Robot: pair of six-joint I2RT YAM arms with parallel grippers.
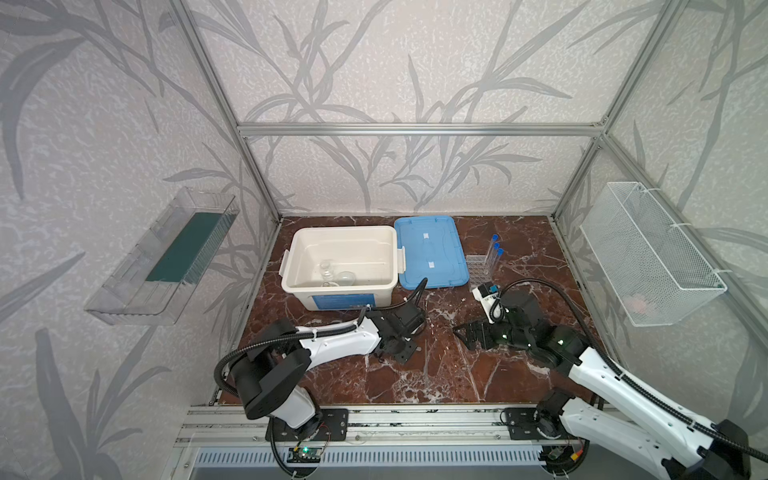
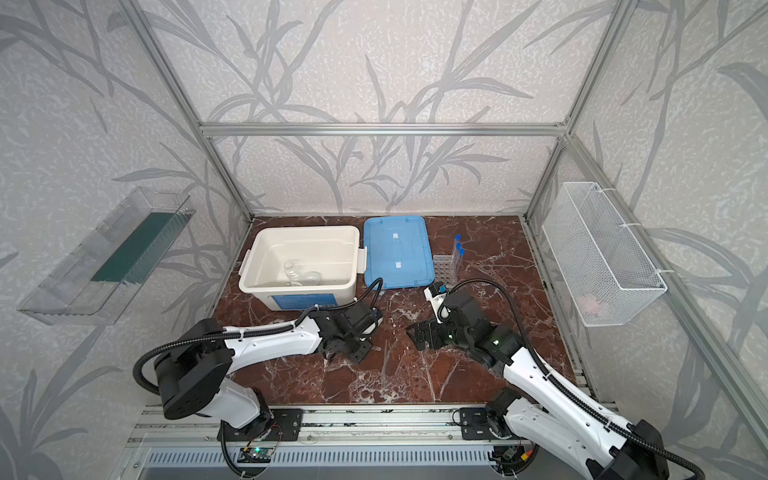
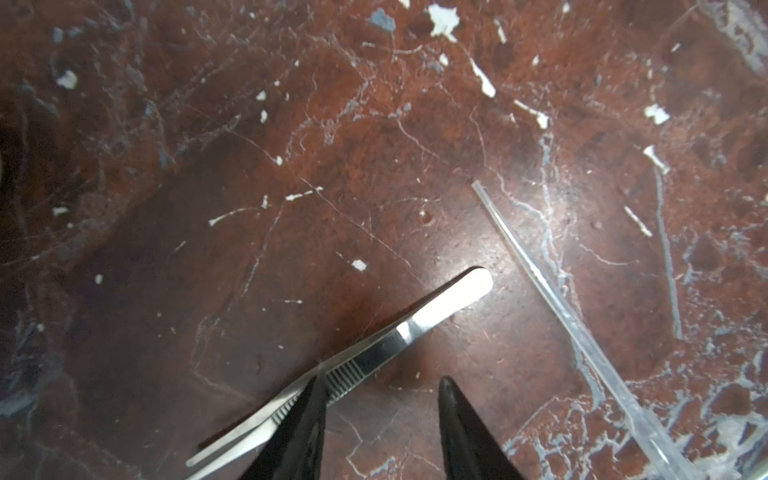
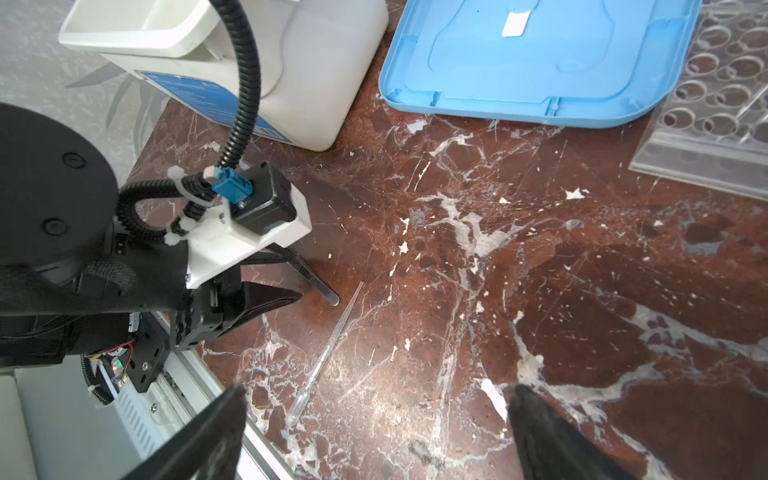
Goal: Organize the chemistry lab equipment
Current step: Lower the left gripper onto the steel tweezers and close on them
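Black left end effector (image 3: 382, 380) is half-open, holding nothing; one fingertip (image 3: 307, 415) overlaps the tweezers (image 3: 415, 320) at their ribbed grip, blades lying on the surface (image 3: 249, 166), off-centre from the gap. We read this as the tweezers pick: next we shift sideways to straddle them, then close. A pipette (image 3: 561, 299) lies just beside. Our right end effector (image 4: 378, 388): wide, empty.

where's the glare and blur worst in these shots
Left wrist view: glare blows out the tweezers at the blunt end, and the clear pipette barely shows against the marble. Right wrist view: fingers of the right end effector are soft, too near the lens. In both top views the glass vessels wash out inside the white tub.
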